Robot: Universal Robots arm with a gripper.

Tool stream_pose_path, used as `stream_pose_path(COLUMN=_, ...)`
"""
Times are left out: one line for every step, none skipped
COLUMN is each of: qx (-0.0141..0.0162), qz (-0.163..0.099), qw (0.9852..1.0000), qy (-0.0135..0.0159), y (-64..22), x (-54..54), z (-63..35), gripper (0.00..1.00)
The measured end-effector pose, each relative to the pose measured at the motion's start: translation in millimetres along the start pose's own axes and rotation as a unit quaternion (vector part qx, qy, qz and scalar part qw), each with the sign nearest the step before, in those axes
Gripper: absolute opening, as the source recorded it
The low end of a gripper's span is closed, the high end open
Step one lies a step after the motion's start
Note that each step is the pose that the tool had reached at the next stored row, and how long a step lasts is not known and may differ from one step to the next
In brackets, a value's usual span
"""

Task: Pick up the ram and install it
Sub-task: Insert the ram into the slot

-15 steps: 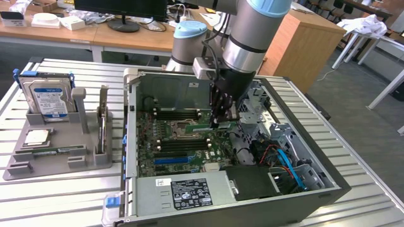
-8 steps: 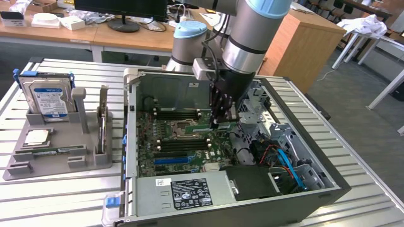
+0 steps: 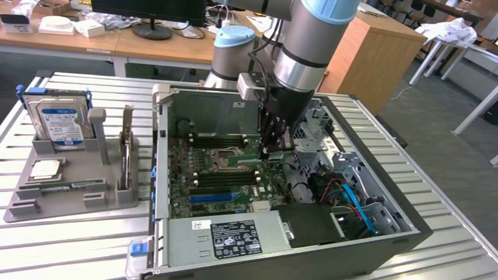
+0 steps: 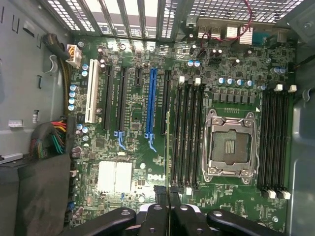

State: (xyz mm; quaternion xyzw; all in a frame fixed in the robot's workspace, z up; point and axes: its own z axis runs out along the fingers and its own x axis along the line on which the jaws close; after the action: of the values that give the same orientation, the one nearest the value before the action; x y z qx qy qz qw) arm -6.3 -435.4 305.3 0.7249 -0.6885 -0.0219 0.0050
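**Ram [image 4: 170,152] held edge-on over the motherboard slots**

At the tabletop's [image 3: 70,245] left edge in the exterior view, a grey holder [image 3: 23,213] carries a hard drive [image 3: 60,119] standing upright, a square silver processor chip [image 3: 45,169] lying flat and an expansion card [image 3: 126,146] on its edge. A thin green stick lies in the holder's front groove; whether it is a second memory module is hard to tell.

The open computer case [image 3: 404,233] takes up the middle and the right of the tabletop, with the motherboard [image 3: 225,186] exposed. The hand [image 3: 272,146] reaches down into the case, closed on the ram and pinching it by its upper edge. In the wrist view the stick appears as a narrow green line running out from between the fingertips [image 4: 156,209]. It lies along the bank of black memory slots [image 4: 189,132], just beside the empty processor socket [image 4: 231,142]. Whether its lower edge touches a slot cannot be told.

The ram is probably very light and stiff along its length, but thin enough to flex or crack if it is twisted. Its flat faces carry chips and a label, and the contacts on the bottom edge are fragile. The sound grip is therefore the one shown, on the two flat faces near the middle of the top edge, which keeps the stick upright and balanced. A grip nearer one end would likely let it tilt and meet the slot askew.
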Motion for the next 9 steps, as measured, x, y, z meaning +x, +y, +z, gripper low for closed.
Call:
stream_pose_path(qx=0.0000, qz=0.000, qw=1.0000, qy=0.0000, y=0.0, x=0.0, z=0.3, gripper=0.12)
stream_pose_path(qx=0.0000, qz=0.000, qw=1.0000, qy=0.0000, y=0.0, x=0.0, z=0.5, gripper=0.12)
stream_pose_path(qx=0.0000, qz=0.000, qw=1.0000, qy=0.0000, y=0.0, x=0.0, z=0.7, gripper=0.12)
stream_pose_path(qx=0.0000, qz=0.000, qw=1.0000, qy=0.0000, y=0.0, x=0.0, z=1.0, gripper=0.12)
stream_pose_path(qx=0.0000, qz=0.000, qw=1.0000, qy=0.0000, y=0.0, x=0.0, z=1.2, gripper=0.12)
stream_pose_path(qx=0.0000, qz=0.000, qw=1.0000, qy=0.0000, y=-0.1, x=0.0, z=1.4, gripper=0.12)
stream_pose_path(qx=0.0000, qz=0.000, qw=1.0000, qy=0.0000, y=-0.1, x=0.0, z=1.6, gripper=0.12)
stream_pose_path(qx=0.0000, qz=0.000, qw=1.0000, qy=0.0000, y=-0.1, x=0.0, z=1.8, gripper=0.12)
stream_pose_path(qx=0.0000, qz=0.000, qw=1.0000, qy=0.0000, y=-0.1, x=0.1, z=2.1, gripper=0.12)
